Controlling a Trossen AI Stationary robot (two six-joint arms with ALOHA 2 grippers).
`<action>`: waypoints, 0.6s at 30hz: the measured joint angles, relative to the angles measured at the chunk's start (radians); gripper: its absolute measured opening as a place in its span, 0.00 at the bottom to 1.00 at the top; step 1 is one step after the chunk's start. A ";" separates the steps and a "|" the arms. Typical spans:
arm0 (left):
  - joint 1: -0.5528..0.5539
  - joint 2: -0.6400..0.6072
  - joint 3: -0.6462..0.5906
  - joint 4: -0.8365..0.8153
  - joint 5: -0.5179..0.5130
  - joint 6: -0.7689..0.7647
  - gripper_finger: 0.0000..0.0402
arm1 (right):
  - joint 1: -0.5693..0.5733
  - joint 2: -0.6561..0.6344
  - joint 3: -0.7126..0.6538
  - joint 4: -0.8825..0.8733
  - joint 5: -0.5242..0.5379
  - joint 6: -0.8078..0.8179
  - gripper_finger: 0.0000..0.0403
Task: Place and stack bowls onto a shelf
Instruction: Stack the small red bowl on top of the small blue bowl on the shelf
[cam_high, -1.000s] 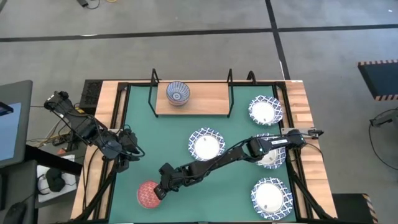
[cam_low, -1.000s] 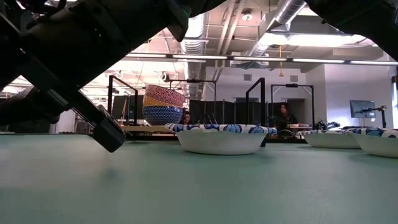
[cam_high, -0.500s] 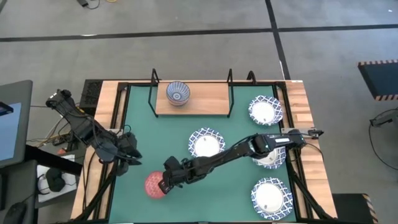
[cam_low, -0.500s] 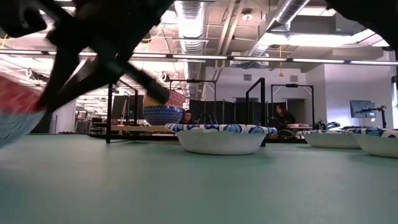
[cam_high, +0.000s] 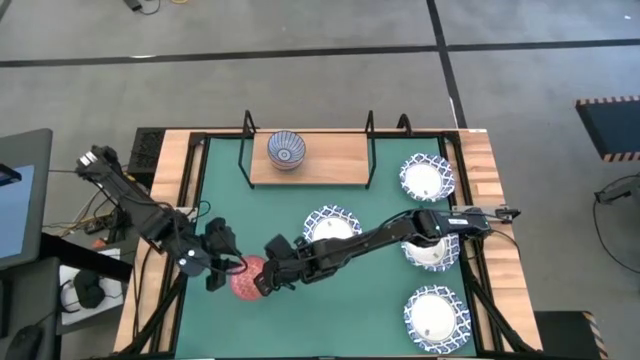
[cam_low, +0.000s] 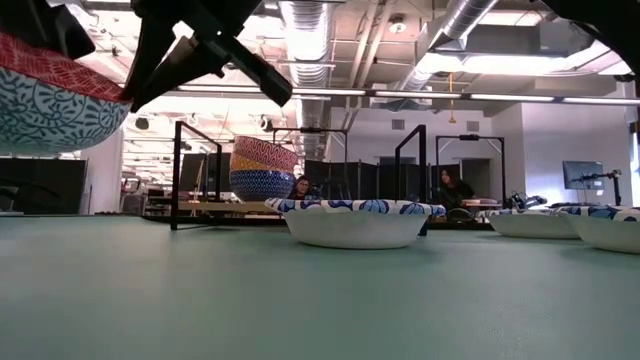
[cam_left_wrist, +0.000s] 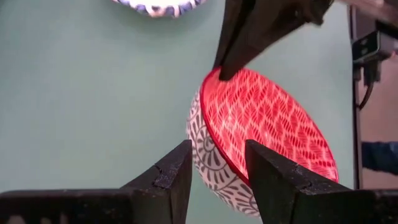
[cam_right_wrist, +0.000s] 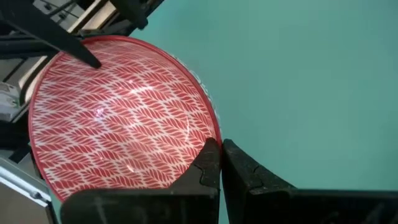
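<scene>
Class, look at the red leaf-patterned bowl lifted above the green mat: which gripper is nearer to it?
Right. The right gripper pinches the red leaf-patterned bowl by its rim; the left gripper waits open beside the opposite rim, apparently not touching.

The wooden table (cam_high: 486, 165) carried a green mat (cam_high: 225, 190) over most of its top, with bare wood showing along the left and right edges. At the far edge of the mat stood the low light-wood shelf (cam_high: 335, 160) with black wire end frames; a stack of small bowls (cam_high: 285, 151), a blue-patterned one on top, sat toward its left end. 4 wide white bowls with blue-patterned rims lay directly on the mat: 1 near the centre (cam_high: 331, 232), and 3 in a column down the right side (cam_high: 427, 177) (cam_high: 434, 254) (cam_high: 435, 317).
</scene>
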 joint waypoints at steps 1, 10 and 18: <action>0.000 0.011 0.000 -0.001 0.009 -0.001 0.33 | 0.001 0.000 0.000 -0.002 0.000 0.000 0.05; 0.035 0.107 0.000 -0.003 0.035 -0.023 0.31 | 0.007 0.000 0.000 -0.004 0.002 0.002 0.05; 0.078 0.317 0.000 -0.006 0.018 -0.020 0.19 | 0.006 0.001 0.002 -0.015 -0.012 -0.019 0.04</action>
